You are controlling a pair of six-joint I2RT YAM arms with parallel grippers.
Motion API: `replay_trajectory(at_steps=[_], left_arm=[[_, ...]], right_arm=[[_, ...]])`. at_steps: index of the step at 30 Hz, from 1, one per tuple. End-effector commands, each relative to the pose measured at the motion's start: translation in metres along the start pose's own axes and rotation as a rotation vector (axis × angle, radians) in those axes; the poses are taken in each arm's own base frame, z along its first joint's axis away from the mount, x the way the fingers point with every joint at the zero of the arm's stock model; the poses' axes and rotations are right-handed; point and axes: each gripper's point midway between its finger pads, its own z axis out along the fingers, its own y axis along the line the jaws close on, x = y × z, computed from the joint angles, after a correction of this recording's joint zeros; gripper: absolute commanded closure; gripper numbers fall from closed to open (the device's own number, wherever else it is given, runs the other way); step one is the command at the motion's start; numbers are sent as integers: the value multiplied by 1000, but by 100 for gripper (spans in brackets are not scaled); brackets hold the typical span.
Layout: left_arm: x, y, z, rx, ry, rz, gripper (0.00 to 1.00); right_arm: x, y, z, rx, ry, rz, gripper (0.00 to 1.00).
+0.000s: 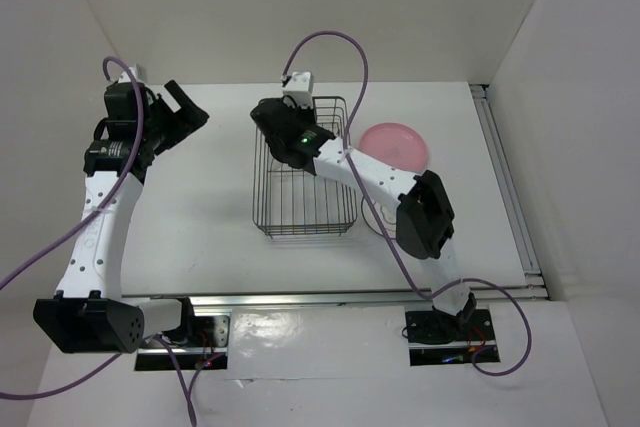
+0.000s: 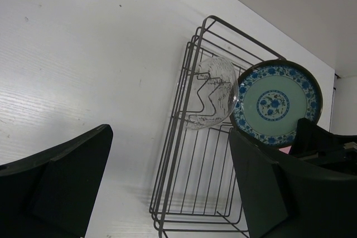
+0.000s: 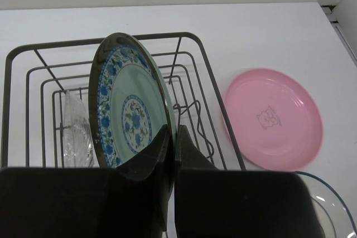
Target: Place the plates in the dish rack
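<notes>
White table (image 3: 268,32) lies beneath the right gripper (image 3: 173,137), which clamps the rim of the dark teal patterned round plate (image 3: 131,104): stiff, probably slippery, breakable.

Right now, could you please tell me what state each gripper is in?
Left gripper: open, empty.
Right gripper: closed on the teal patterned plate.

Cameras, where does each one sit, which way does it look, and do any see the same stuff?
Top external: above and behind the arms, looking down on the table; both arms, left gripper and right gripper show.
Left wrist: on the left arm, facing across to the dish rack; its own open fingers frame the view.
Right wrist: on the right arm, looking along its fingers shut on the teal plate over the rack.
Shared: both wrist views show the rack, teal plate and glass plate.
</notes>
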Motion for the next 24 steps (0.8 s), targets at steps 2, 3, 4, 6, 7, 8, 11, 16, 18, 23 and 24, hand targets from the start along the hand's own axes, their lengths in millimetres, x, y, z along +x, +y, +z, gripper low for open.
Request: replay_trajectory(at_steps=[2, 3, 4, 6, 7, 8, 11, 16, 18, 23, 24], left_arm=[[-5, -5, -2, 27, -18, -2, 0], [-5, -5, -2, 27, -18, -2, 0], [-4, -6, -2, 35, -13, -2, 0], [-6, -7, -2, 40, -20, -1, 0], [-5, -9, -2, 48, -15, -1, 0], [-5, -9, -2, 48, -15, -1, 0], [-2, -7, -1, 43, -8, -2, 0], [-2, -6, -1, 43, -8, -2, 0], [-1, -8, -1, 50, -3, -2, 0], [-1, -7, -1, 50, -3, 8, 0], [-1, -7, -1, 50, -3, 8, 0]], right_arm=[[-12, 4, -5, 27, -27, 53, 100], [-11, 4, -5, 28, -23, 45, 100], [-11, 4, -5, 28, -23, 45, 100], [-12, 4, -5, 27, -27, 53, 100], [-12, 4, -5, 27, -27, 53, 100], [-12, 6, -4, 35, -31, 55, 100], [-6, 10, -4, 44, -31, 35, 100], [-5, 12, -5, 34, -26, 35, 100], [7, 16, -1, 39, -14, 4, 100], [6, 11, -1, 60, -19, 18, 100], [4, 8, -3, 60, -20, 20, 100]])
